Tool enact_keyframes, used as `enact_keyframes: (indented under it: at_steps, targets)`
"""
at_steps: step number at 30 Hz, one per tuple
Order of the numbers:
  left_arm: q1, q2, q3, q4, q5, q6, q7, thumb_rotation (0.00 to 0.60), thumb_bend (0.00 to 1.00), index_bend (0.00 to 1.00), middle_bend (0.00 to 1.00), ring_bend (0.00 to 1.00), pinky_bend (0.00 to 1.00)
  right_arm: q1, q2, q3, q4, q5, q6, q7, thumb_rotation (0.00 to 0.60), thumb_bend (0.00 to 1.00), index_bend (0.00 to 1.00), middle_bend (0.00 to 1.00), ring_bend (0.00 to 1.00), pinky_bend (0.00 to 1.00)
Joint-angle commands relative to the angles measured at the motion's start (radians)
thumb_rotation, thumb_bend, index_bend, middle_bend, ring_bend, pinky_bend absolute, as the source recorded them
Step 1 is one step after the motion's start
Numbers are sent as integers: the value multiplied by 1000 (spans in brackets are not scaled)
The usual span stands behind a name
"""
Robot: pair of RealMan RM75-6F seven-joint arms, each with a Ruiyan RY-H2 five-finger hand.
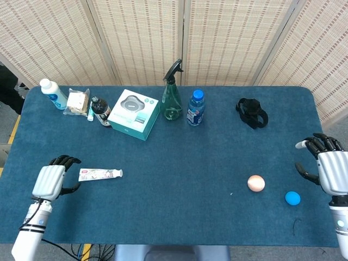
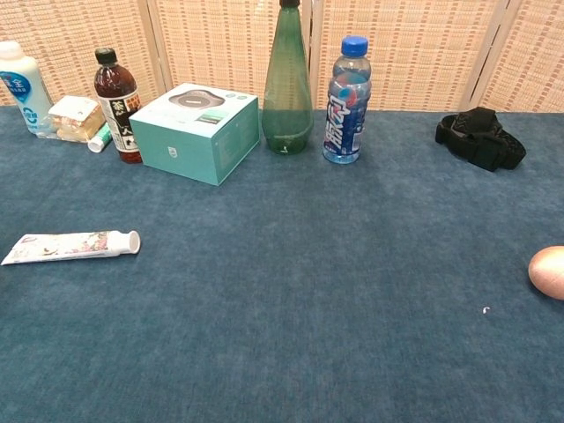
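Toothpaste tube [image 1: 100, 174] is seen lying flat on the blue counter [image 1: 179, 157] in the lower left of the head view, its long axis running left to right across the frame and its cap end pointing toward the frame's centre. The left hand [image 1: 50, 181] is placed just beside the tube's flat tail end, slightly below and to the left of it; the dark fingers [image 1: 65, 161] are curled loosely with nothing held, and no contact with the tube can be made out. From those fingers the tube extends rightward in the frame.

The right hand [image 1: 328, 169] is found at the far right edge, well apart from the tube, its fingers likewise curled and empty; a blue ball [image 1: 292, 198] and an egg [image 1: 256, 183] lie nearest to it. The left hand is judged much the nearer to the tube. Neither hand appears in the chest view.
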Motion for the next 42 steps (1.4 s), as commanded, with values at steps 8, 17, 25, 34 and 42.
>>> enact_keyframes:
  at_steps: [8,17,25,34,42]
  targets:
    - [-126,-184,-7,156,-85,-133,102,600,186,304,311,174,202,-15,1,-11,2,18,-2,6,600,169,429,398,222,267]
    - [-162,-263,9,251,-162,-164,192,600,187,321,328,178,200,-32,7,-19,1,32,4,18,600,169,430,398,222,267]
    - [-169,-291,15,289,-205,-169,209,600,187,340,338,181,200,-38,10,-23,-3,34,3,24,600,170,429,398,222,267]
    - [-180,-323,18,336,-219,-164,215,600,188,360,350,188,200,-43,13,-24,-5,40,2,26,600,169,430,398,222,267]
    - [-181,-343,20,370,-203,-153,193,600,224,389,363,200,201,-47,18,-24,-9,41,3,26,600,169,429,398,222,267]
